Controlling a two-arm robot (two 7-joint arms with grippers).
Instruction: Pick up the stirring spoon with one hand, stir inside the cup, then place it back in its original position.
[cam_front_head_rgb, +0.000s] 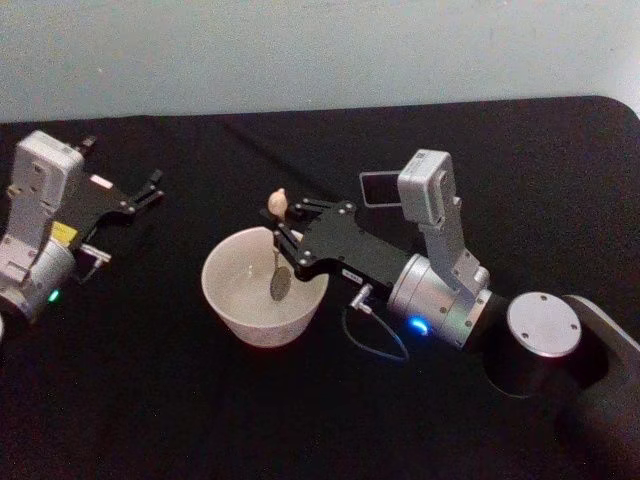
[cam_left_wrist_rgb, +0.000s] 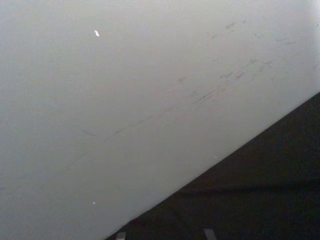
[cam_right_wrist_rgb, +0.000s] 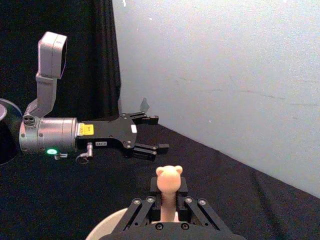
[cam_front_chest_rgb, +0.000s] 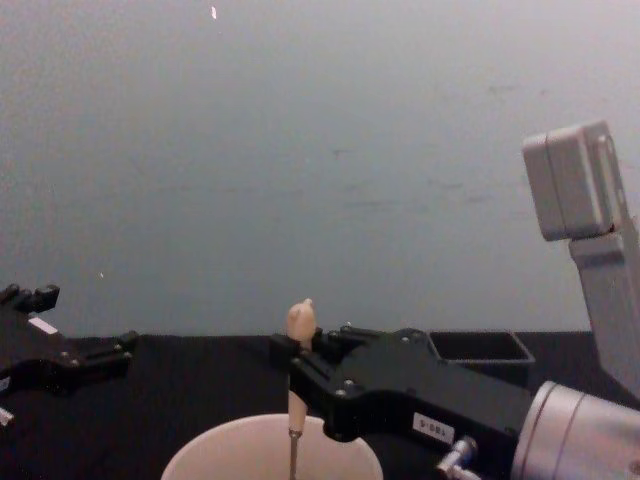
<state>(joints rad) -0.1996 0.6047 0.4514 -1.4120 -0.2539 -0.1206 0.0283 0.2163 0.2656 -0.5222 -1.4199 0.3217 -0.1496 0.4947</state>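
The pale round cup (cam_front_head_rgb: 262, 300) stands on the black table left of centre. The stirring spoon (cam_front_head_rgb: 279, 284) hangs upright in it, its small metal bowl down inside near the cup's far side. My right gripper (cam_front_head_rgb: 284, 232) is shut on the spoon's cream handle just below the knobbed top (cam_front_chest_rgb: 300, 320), above the cup's far rim (cam_front_chest_rgb: 210, 445). The same handle (cam_right_wrist_rgb: 168, 184) shows between the fingers in the right wrist view. The dark grey square holder (cam_front_chest_rgb: 495, 366) stands behind my right arm. My left gripper (cam_front_head_rgb: 153, 189) rests open at the far left, apart from the cup.
The pale wall (cam_front_chest_rgb: 320, 150) runs close along the table's far edge. My right forearm (cam_front_head_rgb: 440, 295) slants across the table to the right of the cup, with a thin cable loop (cam_front_head_rgb: 375, 335) beside it. The left gripper (cam_right_wrist_rgb: 152, 134) lies well beyond the cup.
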